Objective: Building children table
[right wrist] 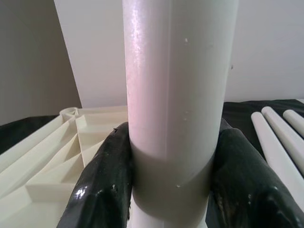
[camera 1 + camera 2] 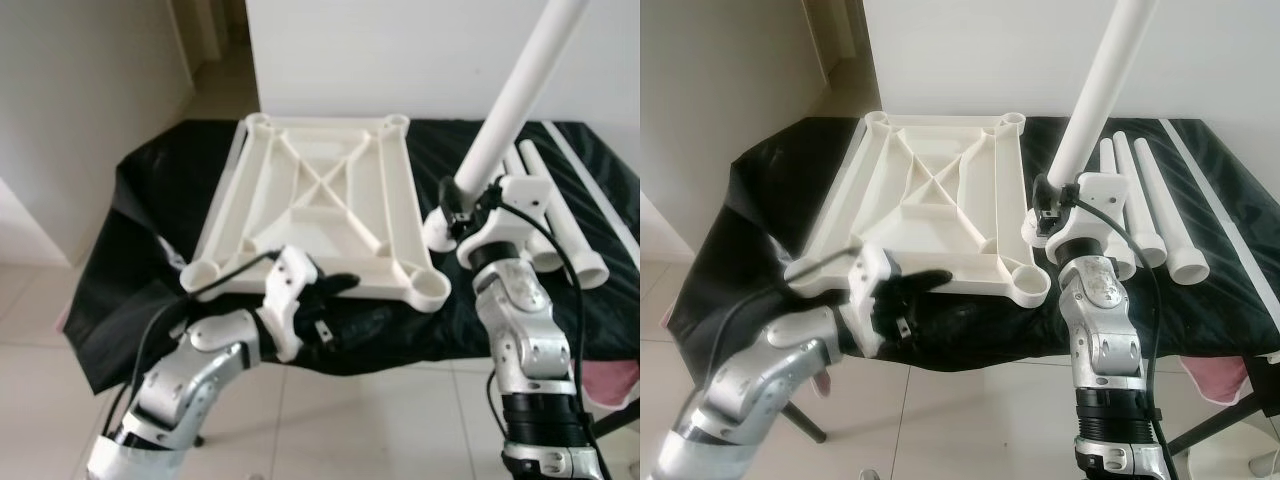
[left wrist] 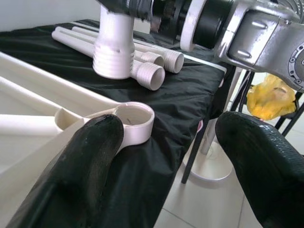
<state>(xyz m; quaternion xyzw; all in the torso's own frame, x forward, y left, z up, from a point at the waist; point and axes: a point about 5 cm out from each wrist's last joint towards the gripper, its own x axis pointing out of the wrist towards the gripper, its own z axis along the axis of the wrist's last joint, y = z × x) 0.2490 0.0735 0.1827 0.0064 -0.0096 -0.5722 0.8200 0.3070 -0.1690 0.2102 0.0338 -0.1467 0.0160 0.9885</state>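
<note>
Gripping a white leg (image 2: 505, 105) near its threaded end, the right gripper (image 2: 455, 205) has both black fingers (image 1: 102, 185) clamped tight around the tube, and the leg tilts up and away, its base hanging just off the tabletop's near right corner. That tabletop (image 2: 320, 200) lies upside down on the black cloth (image 2: 140, 200) covering the worktop, ribs and diagonal bracing facing up, a round socket (image 3: 135, 118) at each corner. Down at the near edge, the left gripper (image 2: 330, 290) sits low with its fingers spread wide and nothing between them, one finger (image 3: 85, 156) lying along the tabletop's front rim, the other out past the cloth's edge over the floor. Three more legs (image 2: 1145, 205) lie side by side toward the worktop's right edge, threaded ends pointing to the near side.
</note>
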